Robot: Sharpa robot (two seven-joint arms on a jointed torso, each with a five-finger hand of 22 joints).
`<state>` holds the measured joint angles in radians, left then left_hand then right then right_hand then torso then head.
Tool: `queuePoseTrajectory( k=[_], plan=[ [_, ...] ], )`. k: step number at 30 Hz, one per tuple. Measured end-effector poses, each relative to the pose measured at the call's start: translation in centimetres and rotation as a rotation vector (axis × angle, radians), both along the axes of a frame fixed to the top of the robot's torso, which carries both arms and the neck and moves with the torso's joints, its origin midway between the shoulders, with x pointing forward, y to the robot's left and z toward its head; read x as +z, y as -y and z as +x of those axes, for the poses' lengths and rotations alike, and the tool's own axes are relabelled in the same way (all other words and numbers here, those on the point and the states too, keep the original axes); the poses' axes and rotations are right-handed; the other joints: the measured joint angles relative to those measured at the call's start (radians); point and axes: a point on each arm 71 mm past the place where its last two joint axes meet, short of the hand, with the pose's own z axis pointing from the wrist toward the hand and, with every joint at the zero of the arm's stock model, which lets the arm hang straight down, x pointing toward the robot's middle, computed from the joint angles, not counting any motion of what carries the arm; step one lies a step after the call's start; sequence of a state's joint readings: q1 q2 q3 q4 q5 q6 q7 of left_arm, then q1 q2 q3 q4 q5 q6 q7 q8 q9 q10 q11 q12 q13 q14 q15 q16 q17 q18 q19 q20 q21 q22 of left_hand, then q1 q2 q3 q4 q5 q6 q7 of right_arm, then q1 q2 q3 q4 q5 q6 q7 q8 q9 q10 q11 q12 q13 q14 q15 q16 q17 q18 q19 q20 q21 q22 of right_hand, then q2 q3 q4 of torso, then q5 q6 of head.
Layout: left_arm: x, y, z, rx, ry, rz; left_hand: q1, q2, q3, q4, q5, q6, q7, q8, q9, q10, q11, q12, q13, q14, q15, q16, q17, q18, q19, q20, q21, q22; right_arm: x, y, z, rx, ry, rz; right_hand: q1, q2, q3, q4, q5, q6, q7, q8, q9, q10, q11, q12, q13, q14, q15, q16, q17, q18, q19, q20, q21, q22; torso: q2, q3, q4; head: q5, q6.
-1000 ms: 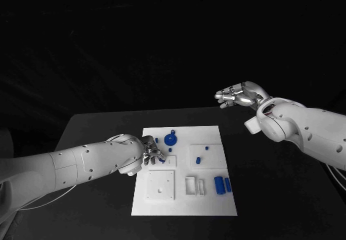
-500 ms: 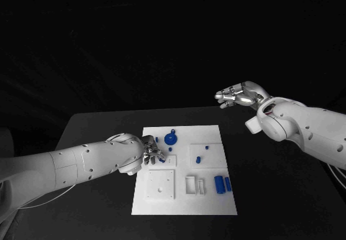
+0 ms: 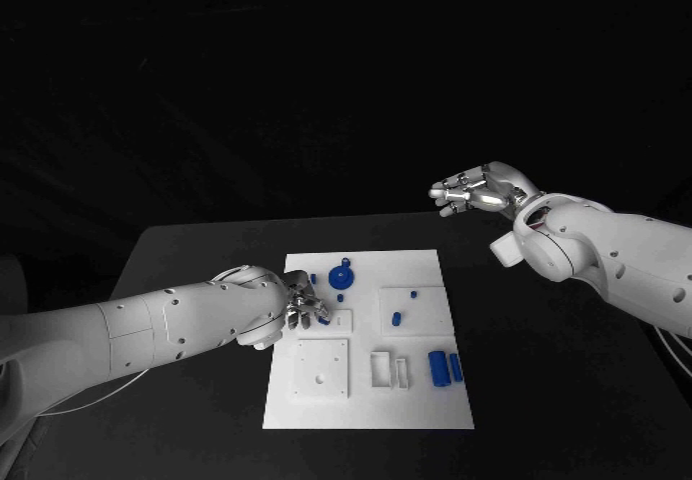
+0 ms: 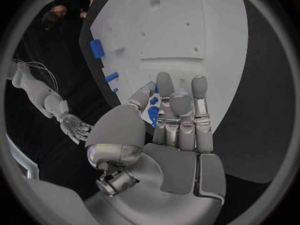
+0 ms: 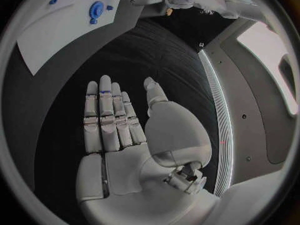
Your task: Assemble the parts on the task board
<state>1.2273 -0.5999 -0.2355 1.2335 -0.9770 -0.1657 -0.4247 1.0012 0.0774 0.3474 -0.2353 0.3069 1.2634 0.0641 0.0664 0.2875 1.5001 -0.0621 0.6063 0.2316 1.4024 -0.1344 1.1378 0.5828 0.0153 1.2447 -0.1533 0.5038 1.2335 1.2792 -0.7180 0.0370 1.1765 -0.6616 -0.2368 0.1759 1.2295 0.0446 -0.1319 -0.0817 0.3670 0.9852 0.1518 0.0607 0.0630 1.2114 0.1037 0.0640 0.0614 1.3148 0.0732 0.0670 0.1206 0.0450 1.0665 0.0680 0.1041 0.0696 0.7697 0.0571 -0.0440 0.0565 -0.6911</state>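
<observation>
left hand [image 3: 304, 306] over task board [image 3: 418, 262] (grasp unclear), right hand [image 3: 473, 189] raised, empty

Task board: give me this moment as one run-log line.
left hand: on task board, fingers at small blue part | right hand: raised off board, holds nothing | blue disc: on board
</observation>
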Motion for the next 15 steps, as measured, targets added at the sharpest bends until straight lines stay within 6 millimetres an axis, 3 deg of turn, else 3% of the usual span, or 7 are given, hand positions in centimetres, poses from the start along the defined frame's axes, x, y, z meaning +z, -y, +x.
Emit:
queuePoseTrajectory(
  k=[10, 15],
  plan=[
    [0.02, 0.03, 0.02, -0.004, 0.002, 0.006, 0.005, -0.005, 0.002, 0.003, -0.022, 0.0, 0.0, -0.005, 0.015, 0.0, 0.0, 0.0, 0.001, 0.0, 0.0, 0.0, -0.001, 0.0, 0.019, 0.001, -0.05, 0.044, -0.01, -0.03, 0.0, 0.0, 0.0, 0.0, 0.0, 0.0, 0.0, 0.0, 0.0, 0.0, 0.0, 0.0, 0.0, -0.004, 0.004, 0.0, 0.0, -0.007, 0.0, 0.0, -0.001, 0.0, -0.004, 0.004, 0.0, 0.0, 0.0, -0.0001, -0.0002, 0.001, 0.0],
    [0.03, 0.03, 0.03, -0.009, 0.0, 0.011, 0.005, -0.005, -0.01, 0.03, -0.022, 0.0, 0.0, -0.001, 0.019, 0.0, 0.0, 0.0, 0.003, 0.0, 0.0, 0.0, -0.001, 0.0, 0.028, 0.0, -0.066, 0.06, -0.01, -0.03, 0.0, 0.0, -0.001, 0.0, 0.0, 0.0, 0.0, 0.0, 0.0, 0.0, 0.0, 0.0, 0.0, -0.007, 0.0, 0.0, 0.0, -0.011, 0.003, 0.0, -0.002, 0.0, -0.011, 0.004, 0.0, 0.0, 0.0, 0.0004, -0.0005, 0.001, -0.001]
  ],
)
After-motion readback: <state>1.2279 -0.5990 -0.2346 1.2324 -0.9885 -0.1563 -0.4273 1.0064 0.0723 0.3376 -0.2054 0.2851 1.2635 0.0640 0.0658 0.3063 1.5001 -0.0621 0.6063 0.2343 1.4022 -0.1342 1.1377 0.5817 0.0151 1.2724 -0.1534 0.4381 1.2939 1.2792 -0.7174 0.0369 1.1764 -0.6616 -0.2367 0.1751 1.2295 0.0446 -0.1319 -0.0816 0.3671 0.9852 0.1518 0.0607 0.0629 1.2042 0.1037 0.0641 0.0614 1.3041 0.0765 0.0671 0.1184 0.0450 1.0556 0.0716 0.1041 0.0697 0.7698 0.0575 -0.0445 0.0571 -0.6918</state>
